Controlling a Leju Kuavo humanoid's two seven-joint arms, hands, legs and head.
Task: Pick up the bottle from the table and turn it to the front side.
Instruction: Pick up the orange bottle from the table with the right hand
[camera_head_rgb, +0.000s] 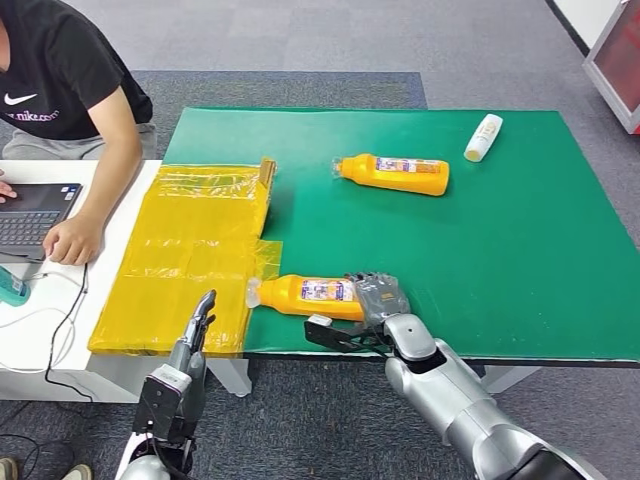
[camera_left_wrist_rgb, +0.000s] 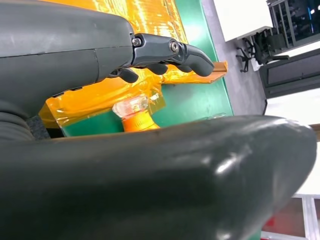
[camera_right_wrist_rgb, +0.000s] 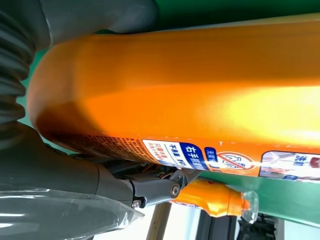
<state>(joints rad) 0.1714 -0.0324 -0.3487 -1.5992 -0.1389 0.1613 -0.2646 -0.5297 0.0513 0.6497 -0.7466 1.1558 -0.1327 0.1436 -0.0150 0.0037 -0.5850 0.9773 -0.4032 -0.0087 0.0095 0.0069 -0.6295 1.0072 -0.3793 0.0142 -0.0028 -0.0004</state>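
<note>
Within right hand (camera_head_rgb: 381, 300): smooth orange bottle (camera_head_rgb: 313, 295)

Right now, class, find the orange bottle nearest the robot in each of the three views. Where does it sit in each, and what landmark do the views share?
Head view: near orange bottle lies on its side at the table's front edge, base in the right hand.
Left wrist view: its clear cap and neck peek between the left hand's thumb and fingers.
Right wrist view: its body spans the picture.
Shared landmark: green table.
</note>
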